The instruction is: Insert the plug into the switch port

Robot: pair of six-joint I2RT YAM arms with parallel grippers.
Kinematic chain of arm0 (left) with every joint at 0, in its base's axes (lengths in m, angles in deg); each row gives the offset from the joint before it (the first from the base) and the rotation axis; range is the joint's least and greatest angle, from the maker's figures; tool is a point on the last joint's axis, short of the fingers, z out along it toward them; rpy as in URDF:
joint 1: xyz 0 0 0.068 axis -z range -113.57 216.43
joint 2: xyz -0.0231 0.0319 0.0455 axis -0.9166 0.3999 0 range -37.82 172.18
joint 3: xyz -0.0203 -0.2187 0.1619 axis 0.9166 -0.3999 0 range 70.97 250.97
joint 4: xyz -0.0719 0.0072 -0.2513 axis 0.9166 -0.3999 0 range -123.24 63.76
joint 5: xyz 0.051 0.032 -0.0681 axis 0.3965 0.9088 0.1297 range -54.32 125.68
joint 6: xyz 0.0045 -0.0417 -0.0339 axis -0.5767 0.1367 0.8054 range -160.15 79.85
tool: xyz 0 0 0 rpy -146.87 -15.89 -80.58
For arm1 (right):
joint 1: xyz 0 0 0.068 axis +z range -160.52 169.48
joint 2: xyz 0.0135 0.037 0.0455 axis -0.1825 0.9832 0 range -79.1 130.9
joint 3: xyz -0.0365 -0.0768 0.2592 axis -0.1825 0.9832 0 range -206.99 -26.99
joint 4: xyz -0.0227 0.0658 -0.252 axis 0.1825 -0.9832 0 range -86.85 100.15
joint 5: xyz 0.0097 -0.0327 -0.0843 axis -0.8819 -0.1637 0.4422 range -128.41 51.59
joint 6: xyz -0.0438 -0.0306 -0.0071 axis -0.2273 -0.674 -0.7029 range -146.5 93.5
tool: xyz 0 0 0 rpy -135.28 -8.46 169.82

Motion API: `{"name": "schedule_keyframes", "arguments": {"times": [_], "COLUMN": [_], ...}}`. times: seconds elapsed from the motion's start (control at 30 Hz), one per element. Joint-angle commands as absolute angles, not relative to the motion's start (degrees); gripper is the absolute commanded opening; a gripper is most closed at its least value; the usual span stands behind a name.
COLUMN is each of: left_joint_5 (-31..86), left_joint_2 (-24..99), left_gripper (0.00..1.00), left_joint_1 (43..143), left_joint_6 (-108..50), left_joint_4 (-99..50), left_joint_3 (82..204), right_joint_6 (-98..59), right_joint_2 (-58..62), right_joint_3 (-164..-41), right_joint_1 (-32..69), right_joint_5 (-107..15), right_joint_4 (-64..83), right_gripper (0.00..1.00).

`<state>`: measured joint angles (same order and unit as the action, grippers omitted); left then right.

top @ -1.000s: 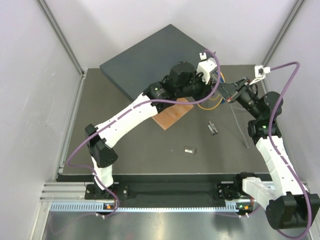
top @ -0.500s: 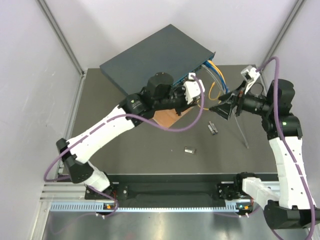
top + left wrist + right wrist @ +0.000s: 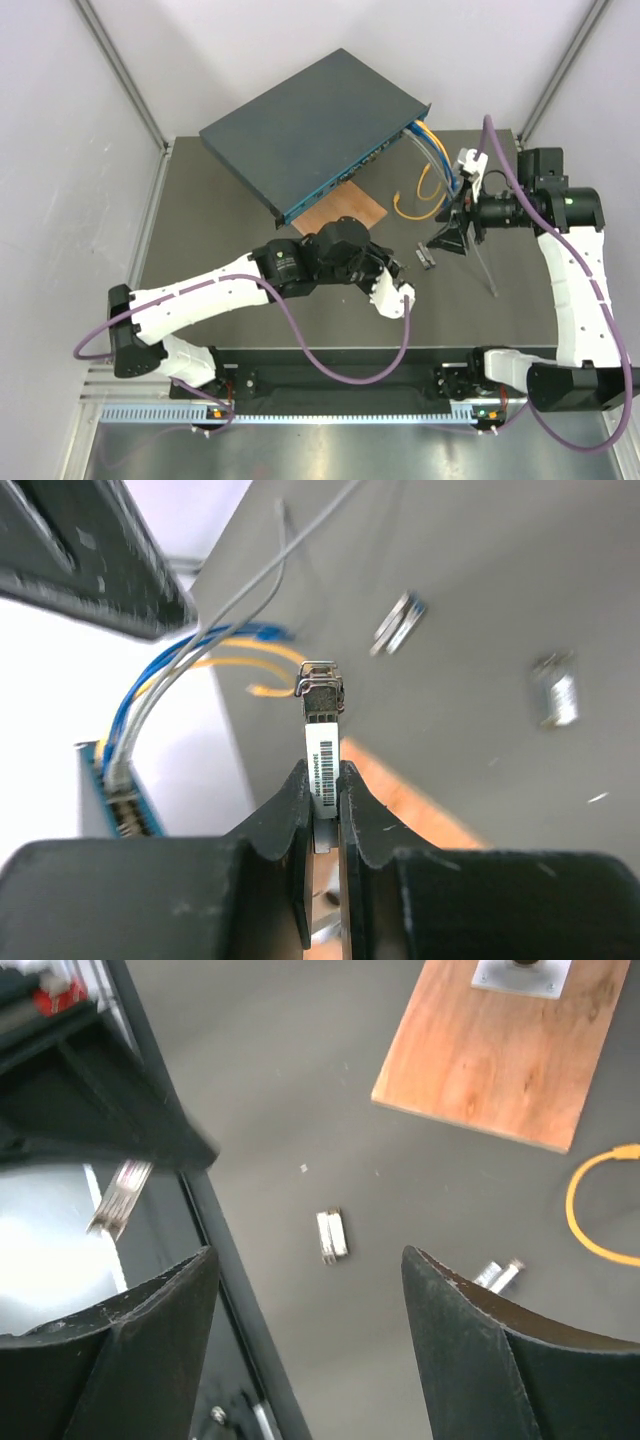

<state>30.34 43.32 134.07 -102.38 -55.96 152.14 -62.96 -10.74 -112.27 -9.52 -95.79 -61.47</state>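
The switch (image 3: 310, 125), a flat dark blue-grey box, lies at the back of the table with its teal front face (image 3: 340, 180) turned toward the arms. Blue, grey and yellow cables (image 3: 432, 150) hang from its right end. My left gripper (image 3: 398, 267) hovers over the middle of the table, well in front of the switch. In the left wrist view it (image 3: 322, 780) is shut on the plug (image 3: 322, 715), a slim silver module with a barcode label that sticks out past the fingertips. My right gripper (image 3: 450, 235) is open and empty (image 3: 308, 1255), to the right of the left one.
A thin brown wooden square (image 3: 345, 215) lies just in front of the switch. Loose silver modules (image 3: 425, 258) (image 3: 332, 1235) sit on the dark mat. A yellow cable loop (image 3: 415, 205) and a thin grey wire (image 3: 482, 265) lie at the right.
My left arm has drawn back from the switch's front to the middle of the table. My right gripper has opened and pulled away from the switch's right end.
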Motion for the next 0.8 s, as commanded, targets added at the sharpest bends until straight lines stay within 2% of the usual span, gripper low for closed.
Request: {"name": "schedule_keyframes", "arguments": {"times": [0.0,0.13,0.3,0.43,0.77], "left_joint_5": [37.4,40.4,44.9,46.8,47.7], "left_joint_2": [40.8,39.4,38.7,37.4,37.1], "left_gripper": [0.00,0.00,0.00,0.00,0.00], "left_joint_1": [134.4,134.9,136.7,136.8,137.7], "left_joint_6": [-112.7,-117.8,-123.5,-126.3,-126.8], "left_joint_4": [-51.7,-46.8,-40.2,-34.6,-31.3], "left_joint_3": [149.7,145.2,140.2,136.5,135.0], "right_joint_6": [-74.0,-70.1,-53.8,-50.1,-46.5], "right_joint_2": [-13.5,-14.8,-18.7,-18.8,-18.6], "right_joint_3": [-112.4,-108.6,-103.6,-101.2,-99.0], "right_joint_1": [-8.9,-5.1,3.9,9.0,12.5], "right_joint_5": [-94.9,-94.0,-86.9,-85.9,-83.6], "right_joint_4": [-74.5,-69.9,-51.8,-48.1,-42.9], "right_gripper": [0.73,0.73,0.74,0.75,0.71]}}
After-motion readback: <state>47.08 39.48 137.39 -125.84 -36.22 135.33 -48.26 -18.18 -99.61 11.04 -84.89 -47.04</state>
